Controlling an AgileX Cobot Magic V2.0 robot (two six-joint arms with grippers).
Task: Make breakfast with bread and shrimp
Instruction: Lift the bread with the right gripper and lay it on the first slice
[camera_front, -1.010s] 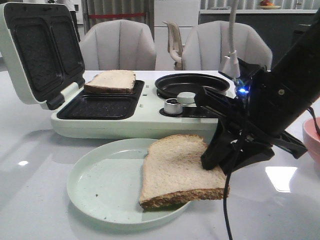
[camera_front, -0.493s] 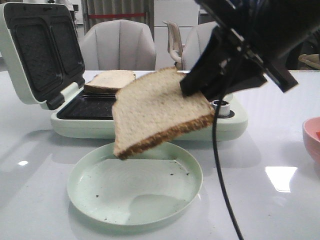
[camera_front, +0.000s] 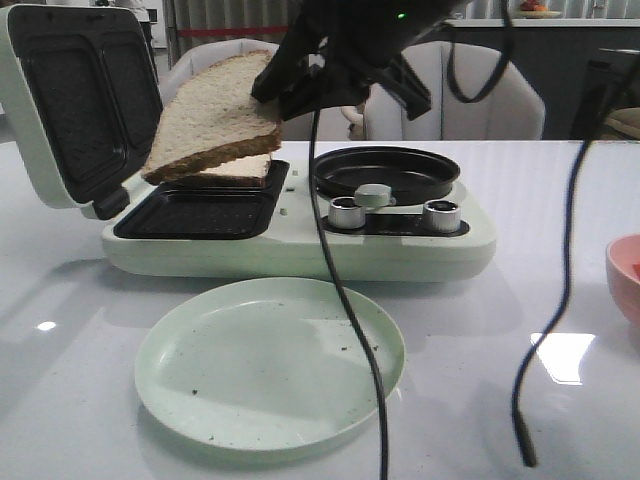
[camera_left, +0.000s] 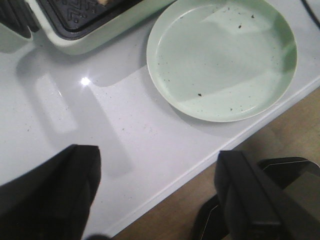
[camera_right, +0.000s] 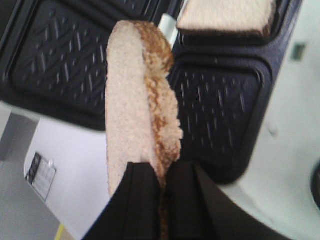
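Note:
My right gripper (camera_front: 290, 85) is shut on one bread slice (camera_front: 210, 115) and holds it tilted in the air above the sandwich maker's (camera_front: 300, 245) open grill wells. In the right wrist view the slice (camera_right: 137, 100) stands edge-on between the fingers (camera_right: 142, 200). The second bread slice (camera_front: 240, 168) lies in the far well, also seen in the right wrist view (camera_right: 225, 15). The near well (camera_front: 195, 212) is bare. My left gripper (camera_left: 157, 195) is open and empty over the table's front edge. No shrimp shows.
A pale green plate (camera_front: 270, 365) with crumbs lies in front of the sandwich maker, also in the left wrist view (camera_left: 222, 57). A black round pan (camera_front: 385, 170) sits on the maker's right side. A pink bowl (camera_front: 625, 280) is at the right edge. Cables hang across the front.
My right gripper has lifted the bread slice off the green plate and carried it up and left, to above the sandwich maker's wells. The plate is now bare.

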